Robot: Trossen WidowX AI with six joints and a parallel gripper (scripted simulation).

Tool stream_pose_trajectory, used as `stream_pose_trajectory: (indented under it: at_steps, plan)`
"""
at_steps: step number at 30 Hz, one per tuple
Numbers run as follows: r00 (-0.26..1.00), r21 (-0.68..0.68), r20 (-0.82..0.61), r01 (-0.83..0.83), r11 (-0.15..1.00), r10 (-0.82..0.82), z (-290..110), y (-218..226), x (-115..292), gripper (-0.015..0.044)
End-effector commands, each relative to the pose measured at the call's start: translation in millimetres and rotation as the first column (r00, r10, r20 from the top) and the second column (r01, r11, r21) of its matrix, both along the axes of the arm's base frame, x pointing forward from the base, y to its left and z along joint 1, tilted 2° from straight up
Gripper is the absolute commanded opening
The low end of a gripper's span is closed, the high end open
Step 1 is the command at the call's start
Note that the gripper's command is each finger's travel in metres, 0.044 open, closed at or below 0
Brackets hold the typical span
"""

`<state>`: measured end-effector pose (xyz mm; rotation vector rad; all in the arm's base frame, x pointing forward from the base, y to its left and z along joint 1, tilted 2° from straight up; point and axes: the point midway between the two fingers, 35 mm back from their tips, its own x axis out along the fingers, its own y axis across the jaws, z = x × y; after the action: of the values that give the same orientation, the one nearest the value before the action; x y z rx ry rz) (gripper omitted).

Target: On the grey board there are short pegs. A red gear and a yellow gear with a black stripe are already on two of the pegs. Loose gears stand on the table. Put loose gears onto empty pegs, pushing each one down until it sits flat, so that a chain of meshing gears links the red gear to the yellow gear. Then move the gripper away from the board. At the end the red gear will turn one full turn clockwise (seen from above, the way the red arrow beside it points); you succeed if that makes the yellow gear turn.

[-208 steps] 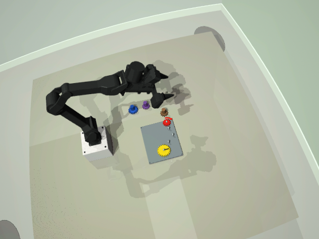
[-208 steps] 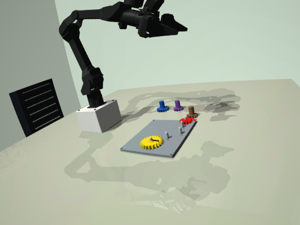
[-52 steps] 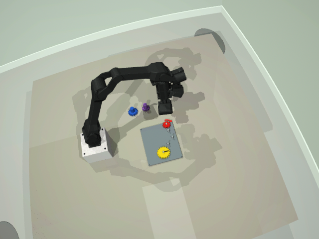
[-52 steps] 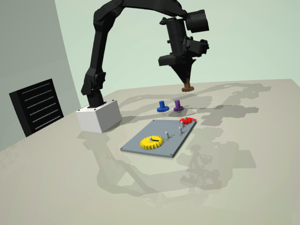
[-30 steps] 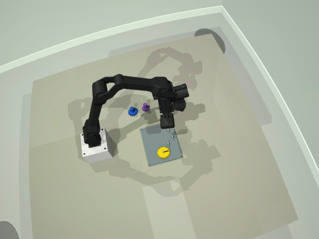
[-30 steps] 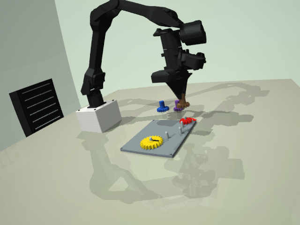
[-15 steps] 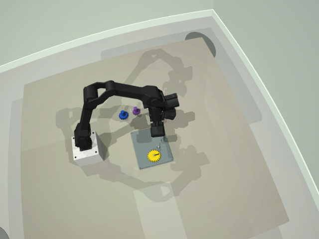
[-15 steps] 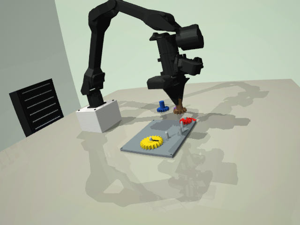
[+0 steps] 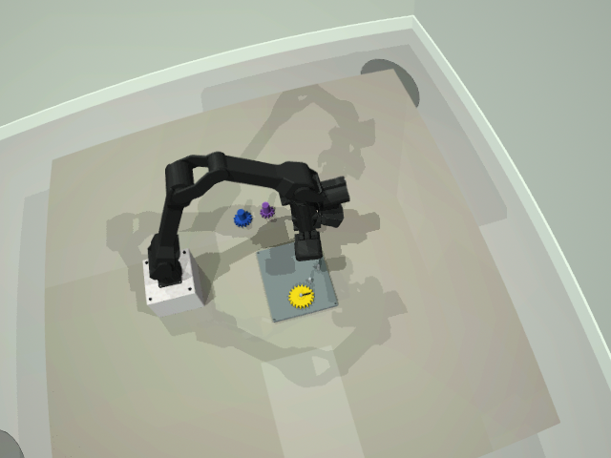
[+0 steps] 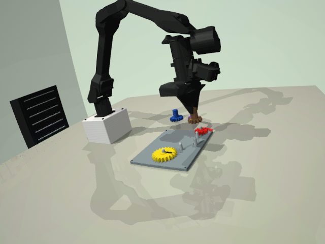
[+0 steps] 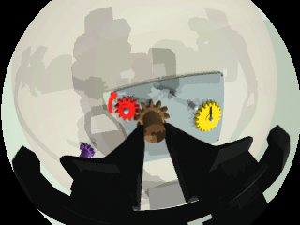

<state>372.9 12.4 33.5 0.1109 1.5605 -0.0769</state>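
My gripper (image 10: 194,110) (image 11: 153,127) is shut on the handle of a brown gear (image 10: 195,120) (image 11: 154,112) and holds it in the air above the board. The grey board (image 9: 276,290) (image 10: 149,149) carries a red gear (image 10: 201,130) (image 11: 127,108) at its far end, hidden under the gripper in the top view, and a yellow gear (image 9: 301,298) (image 10: 160,154) (image 11: 204,118) with a black stripe. Several bare pegs stand between them, one peg (image 10: 181,146) near the yellow gear. A blue gear (image 9: 242,218) (image 10: 175,118) and a purple gear (image 9: 266,211) (image 11: 86,150) stand on the table.
The white base block (image 9: 178,301) (image 10: 110,131) of the arm stands left of the board. The blue and purple gears are beyond the board's far edge. In the exterior view a black slatted panel (image 10: 41,115) stands at the left.
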Motion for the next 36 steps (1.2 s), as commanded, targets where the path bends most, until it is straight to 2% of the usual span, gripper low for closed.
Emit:
stream_pose_trajectory:
  at_steps: [1,11,17,23,36]
  plan:
    - [1.0,-0.002,0.0,-0.019,1.0,0.019,-1.0,-0.3,0.0,0.0]
    - [0.979,-0.004,0.003,-0.203,0.979,0.203,-14.1,-0.1,-0.5,0.0]
    - [0.977,-0.005,0.003,-0.214,0.977,0.214,-22.7,-0.5,-0.2,0.0]
    - [0.991,-0.004,0.002,-0.133,0.991,0.133,-29.9,-0.1,0.3,0.0]
    - [0.98,-0.001,-0.005,0.2,0.98,-0.2,-43.7,0.3,-0.3,0.0]
